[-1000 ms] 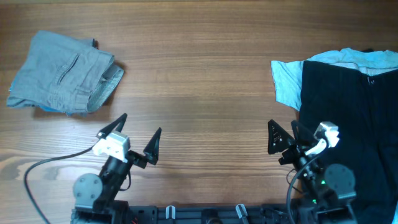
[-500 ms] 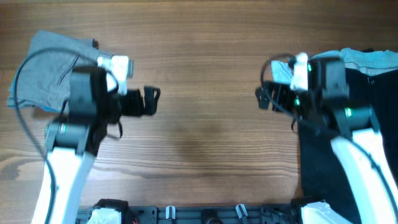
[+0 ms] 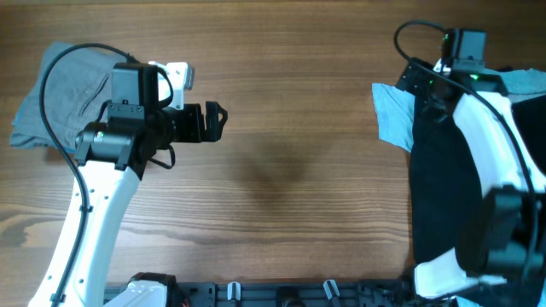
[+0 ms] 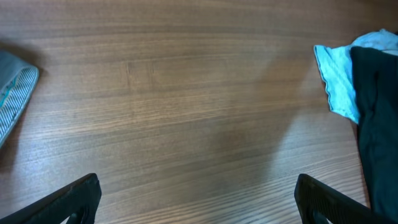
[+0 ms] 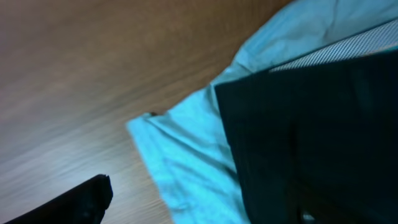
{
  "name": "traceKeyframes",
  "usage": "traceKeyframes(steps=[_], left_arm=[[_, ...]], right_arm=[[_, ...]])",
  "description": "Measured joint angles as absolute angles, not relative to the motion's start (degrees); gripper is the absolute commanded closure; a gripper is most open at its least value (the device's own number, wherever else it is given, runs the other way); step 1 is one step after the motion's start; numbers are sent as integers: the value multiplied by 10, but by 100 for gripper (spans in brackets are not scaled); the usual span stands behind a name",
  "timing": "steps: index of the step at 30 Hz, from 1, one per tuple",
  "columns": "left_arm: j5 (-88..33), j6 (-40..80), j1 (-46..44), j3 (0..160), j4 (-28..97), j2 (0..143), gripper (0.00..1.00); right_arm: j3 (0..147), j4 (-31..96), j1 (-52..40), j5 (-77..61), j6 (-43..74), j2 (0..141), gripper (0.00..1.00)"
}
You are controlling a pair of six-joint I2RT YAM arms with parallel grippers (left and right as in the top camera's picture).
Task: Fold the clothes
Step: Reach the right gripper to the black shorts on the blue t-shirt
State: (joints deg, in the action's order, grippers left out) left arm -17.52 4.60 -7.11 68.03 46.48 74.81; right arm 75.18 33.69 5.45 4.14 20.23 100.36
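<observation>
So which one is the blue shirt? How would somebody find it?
Look at the right side of the wooden table, where the big black shorts lie. The blue shirt sticks out from under their upper left edge. It is the only light blue cloth on that side; the grey shorts are far off on the left.

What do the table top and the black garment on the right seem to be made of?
Table: wood or wood-look laminate, matte brown, with long grain lines. Black garment: soft matte cloth, weave not visible; it lies limp over the light blue shirt.
</observation>
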Motion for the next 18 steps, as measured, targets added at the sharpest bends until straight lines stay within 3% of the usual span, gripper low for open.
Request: traceKeyframes(steps=[4, 9, 12, 15, 17, 18], left_arm=[[-175, 46, -71, 681, 460, 748, 0], [-175, 46, -71, 681, 460, 748, 0], [-175, 46, -71, 681, 460, 748, 0], [-175, 46, -71, 681, 460, 748, 0], [-175, 46, -71, 681, 461, 748, 0], [-175, 46, -71, 681, 462, 748, 0]], right_arm=[[752, 301, 55, 59, 201, 1061, 24], [752, 293, 55, 98, 206, 1119, 25], [752, 297, 55, 120, 210, 1136, 31], [752, 298, 55, 131, 222, 1140, 61], [752, 299, 55, 134, 231, 1144, 88], [752, 300, 55, 134, 234, 1145, 96]])
